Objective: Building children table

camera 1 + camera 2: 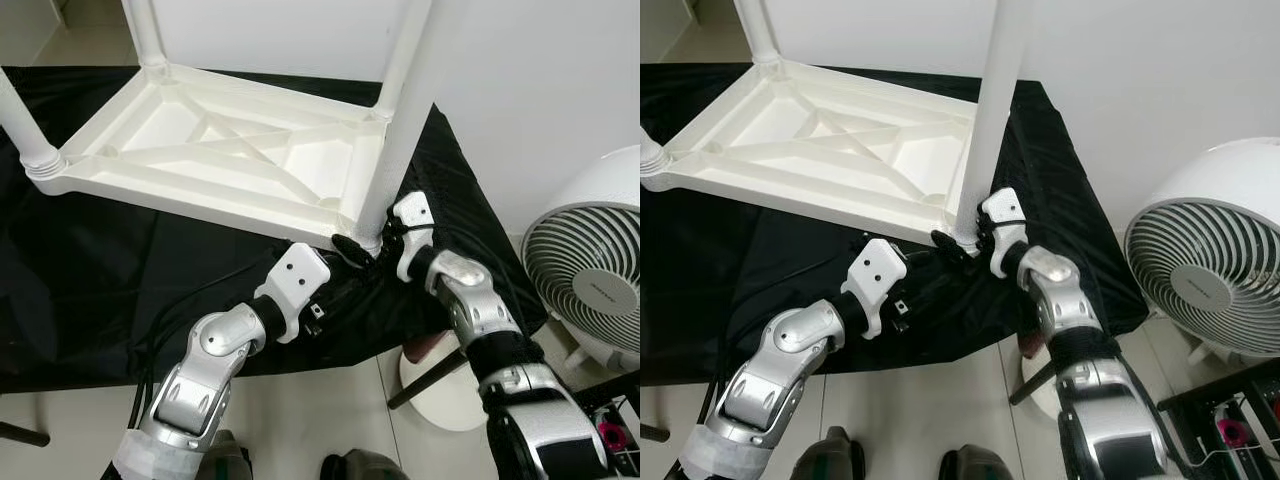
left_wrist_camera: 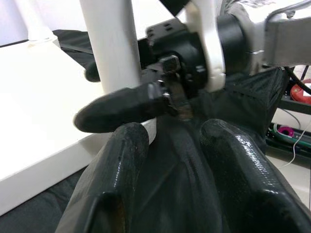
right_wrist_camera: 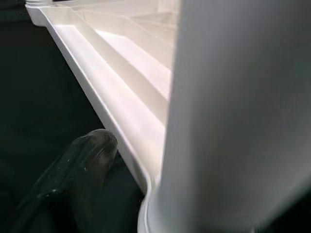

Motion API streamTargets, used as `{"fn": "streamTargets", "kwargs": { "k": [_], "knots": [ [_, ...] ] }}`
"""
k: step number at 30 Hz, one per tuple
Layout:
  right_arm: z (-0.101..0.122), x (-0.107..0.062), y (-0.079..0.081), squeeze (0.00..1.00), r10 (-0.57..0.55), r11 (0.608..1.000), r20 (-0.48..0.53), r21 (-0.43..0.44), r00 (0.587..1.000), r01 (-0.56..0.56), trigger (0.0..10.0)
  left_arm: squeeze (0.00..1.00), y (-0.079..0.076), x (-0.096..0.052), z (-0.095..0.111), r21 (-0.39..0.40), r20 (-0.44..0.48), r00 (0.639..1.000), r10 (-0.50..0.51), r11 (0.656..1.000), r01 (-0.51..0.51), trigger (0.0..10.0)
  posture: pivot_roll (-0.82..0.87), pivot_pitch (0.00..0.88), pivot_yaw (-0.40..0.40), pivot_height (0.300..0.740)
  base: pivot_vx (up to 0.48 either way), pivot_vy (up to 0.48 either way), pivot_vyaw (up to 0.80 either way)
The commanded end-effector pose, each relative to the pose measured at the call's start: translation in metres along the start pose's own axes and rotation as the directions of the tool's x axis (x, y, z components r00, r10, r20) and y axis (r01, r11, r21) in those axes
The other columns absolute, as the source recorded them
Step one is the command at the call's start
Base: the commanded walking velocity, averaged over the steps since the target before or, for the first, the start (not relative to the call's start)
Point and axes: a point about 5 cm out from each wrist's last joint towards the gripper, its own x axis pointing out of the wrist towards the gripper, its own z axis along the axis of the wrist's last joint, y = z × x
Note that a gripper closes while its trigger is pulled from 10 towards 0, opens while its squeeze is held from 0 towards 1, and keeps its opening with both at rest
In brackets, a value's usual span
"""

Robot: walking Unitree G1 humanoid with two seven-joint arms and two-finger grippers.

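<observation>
While the white table (image 1: pixel 200 140) lies upside down on a black cloth (image 1: pixel 80 270), legs pointing straight up, the right gripper (image 1: pixel 362 247) closes around the base of the nearest leg (image 1: pixel 395 120). The left gripper (image 2: pixel 170 160) hovers just beside it, fingers apart, holding nothing.

The white plastic children's table top (image 1: pixel 210 150) lies upside down on a black cloth, its ribbed underside facing up with diagonal braces crossing inside the raised rim. White round legs stand upright in its corners: one at the near right corner (image 1: pixel 395 120), one at the near left (image 1: pixel 22 125) seated in a ringed socket, and one at the far left (image 1: pixel 143 30). The near right leg rises straight out of frame, its base sitting at the very corner of the frame, close to the cloth's front edge.
</observation>
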Motion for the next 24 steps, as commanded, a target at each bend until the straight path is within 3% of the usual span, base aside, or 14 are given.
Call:
{"fn": "streamTargets", "kwargs": {
  "k": [1, 2, 3, 4, 5, 13, 22, 23, 24],
  "knots": [
    [-0.005, 0.0, 0.002, 0.0, 0.013, 1.0, -0.014, -0.001, 1.0, -0.013, 10.0, 0.0, 0.0, 0.001, -0.001, -0.007, -0.004, 1.0, 0.022, 1.0, -0.022, 10.0, 0.04, 0.019, -0.054, 0.74, 0.0, 0.0, 0.0],
    [-0.006, 0.003, 0.001, 0.0, 0.019, 1.0, -0.02, 0.0, 1.0, -0.019, 9.8, 0.0, 0.0, 0.001, -0.001, -0.008, -0.005, 1.0, 0.021, 1.0, -0.021, 10.0, 0.04, 0.02, -0.052, 0.74, 0.0, 0.0, 0.0],
    [-0.006, 0.006, 0.001, 0.0, 0.026, 1.0, -0.025, 0.006, 0.999, -0.026, 4.9, 0.0, -0.001, 0.001, -0.001, -0.009, -0.006, 1.0, 0.019, 1.0, -0.019, 10.0, 0.04, 0.021, -0.051, 0.74, 0.0, 0.0, 0.0],
    [-0.007, 0.007, 0.001, 0.0, 0.034, 0.999, -0.027, 0.013, 0.999, -0.034, 4.9, 0.0, -0.001, 0.0, -0.001, -0.01, -0.007, 1.0, 0.018, 1.0, -0.018, 10.0, 0.05, 0.022, -0.051, 0.74, 0.0, 0.0, 0.0],
    [-0.008, 0.009, 0.002, 0.0, 0.038, 0.999, -0.034, 0.018, 0.999, -0.037, 0.0, 0.0, -0.001, 0.0, -0.001, -0.01, -0.009, 1.0, 0.017, 1.0, -0.017, 10.0, 0.05, 0.022, -0.051, 0.74, 0.0, 0.0, 0.0],
    [-0.016, 0.008, 0.002, 0.0, 0.046, 0.998, -0.053, 0.038, 0.998, -0.044, 0.0, 0.0, -0.002, -0.001, -0.002, -0.013, -0.013, 1.0, 0.019, 1.0, -0.019, 10.0, 0.06, 0.022, -0.059, 0.74, 0.0, 0.0, 0.0],
    [-0.021, 0.0, -0.005, 0.0, -0.02, 0.997, -0.023, 0.069, 1.0, 0.022, 0.0, 0.0, -0.004, -0.002, -0.002, -0.019, -0.015, 1.0, 0.016, 1.0, -0.016, 10.0, 0.04, 0.03, -0.058, 0.74, 0.0, 0.0, 0.0],
    [-0.018, -0.003, -0.01, 0.0, -0.093, 0.992, 0.003, 0.08, 0.996, 0.093, 10.0, 0.0, -0.004, -0.002, -0.003, -0.021, -0.015, 1.0, 0.015, 1.0, -0.016, 10.0, 0.04, 0.034, -0.058, 0.74, 0.0, 0.0, 0.0],
    [-0.018, -0.004, -0.011, 0.0, -0.113, 0.99, 0.009, 0.083, 0.994, 0.112, 10.0, 0.0, -0.004, -0.002, -0.003, -0.022, -0.016, 1.0, 0.015, 1.0, -0.016, 10.0, 0.04, 0.034, -0.058, 0.74, 0.0, 0.0, 0.0]
  ]
}}
